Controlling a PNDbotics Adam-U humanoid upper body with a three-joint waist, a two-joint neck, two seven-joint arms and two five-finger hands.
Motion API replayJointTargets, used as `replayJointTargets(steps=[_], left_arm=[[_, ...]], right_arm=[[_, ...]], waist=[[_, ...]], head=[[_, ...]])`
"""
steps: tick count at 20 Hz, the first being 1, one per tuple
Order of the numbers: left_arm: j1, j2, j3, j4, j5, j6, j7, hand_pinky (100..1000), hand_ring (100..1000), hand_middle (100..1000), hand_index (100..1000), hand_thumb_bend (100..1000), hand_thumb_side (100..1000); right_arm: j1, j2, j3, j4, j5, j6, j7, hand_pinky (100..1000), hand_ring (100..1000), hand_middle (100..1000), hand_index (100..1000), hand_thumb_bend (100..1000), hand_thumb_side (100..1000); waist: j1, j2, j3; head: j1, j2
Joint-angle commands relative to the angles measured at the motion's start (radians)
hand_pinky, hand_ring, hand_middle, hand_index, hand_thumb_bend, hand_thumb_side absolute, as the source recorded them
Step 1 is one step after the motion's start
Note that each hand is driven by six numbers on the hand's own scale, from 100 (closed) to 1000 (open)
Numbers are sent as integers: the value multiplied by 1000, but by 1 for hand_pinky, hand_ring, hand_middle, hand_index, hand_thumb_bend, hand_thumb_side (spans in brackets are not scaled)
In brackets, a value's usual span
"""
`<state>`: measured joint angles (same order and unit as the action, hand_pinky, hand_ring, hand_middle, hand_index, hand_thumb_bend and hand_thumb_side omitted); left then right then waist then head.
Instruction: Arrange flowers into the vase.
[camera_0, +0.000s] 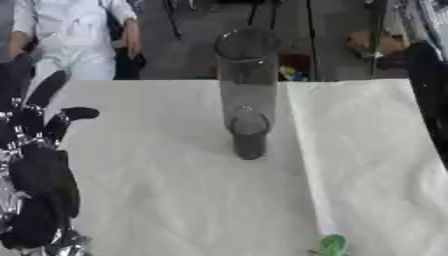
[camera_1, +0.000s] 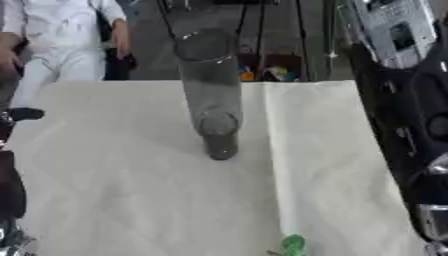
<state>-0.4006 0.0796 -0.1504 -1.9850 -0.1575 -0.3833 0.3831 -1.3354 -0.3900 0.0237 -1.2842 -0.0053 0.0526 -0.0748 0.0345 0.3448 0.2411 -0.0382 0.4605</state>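
Glass, tall and clear, the round vase (camera_0: 248, 95) stood empty mid-table. Left of it, the robot's black left hand (camera_0: 39, 145) rested with fingers spread, holding nothing. A green leafy bit (camera_0: 332, 245) peeked nearer, probably the flower.

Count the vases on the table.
1. A tall clear glass vase stands upright near the middle of the white-covered table; no flower shows in it. Only a green bit shows at the near edge.
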Motion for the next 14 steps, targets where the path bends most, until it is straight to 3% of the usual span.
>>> replayJointTargets(steps=[1, 4, 5, 6, 14], left_arm=[[-15, 18, -4, -15, 6, -1, -5, 572, 850, 926, 936, 431, 977], [-16, 22, -6, -15, 6, -1, -6, 571, 850, 927, 936, 430, 978], [-17, 23, -6, -15, 7, -1, -6, 571, 850, 927, 936, 430, 978], [-18, 24, -8, -15, 7, -2, -7, 571, 850, 927, 936, 429, 978], [-19, 33, -11, -15, 8, -3, -11, 572, 851, 927, 936, 426, 979]], right_arm=[[-54, -3, -17, 11, -27, -7, -20, 100, 100, 100, 100, 460, 466], [-88, 5, -27, 30, -58, -10, -38, 100, 100, 100, 100, 452, 441], [-97, 9, -30, 34, -75, -6, -43, 100, 100, 100, 100, 507, 449], [-107, 14, -34, 37, -97, 0, -49, 100, 100, 100, 100, 448, 425], [-165, 15, -40, 57, -150, -14, -86, 100, 100, 100, 100, 464, 442]], waist=[[-5, -16, 7], [-13, -13, 14], [-15, -12, 15], [-19, -10, 19], [-41, -7, 37]], head=[[-9, -21], [-14, -25], [-15, -26], [-17, -27], [-27, -40]])
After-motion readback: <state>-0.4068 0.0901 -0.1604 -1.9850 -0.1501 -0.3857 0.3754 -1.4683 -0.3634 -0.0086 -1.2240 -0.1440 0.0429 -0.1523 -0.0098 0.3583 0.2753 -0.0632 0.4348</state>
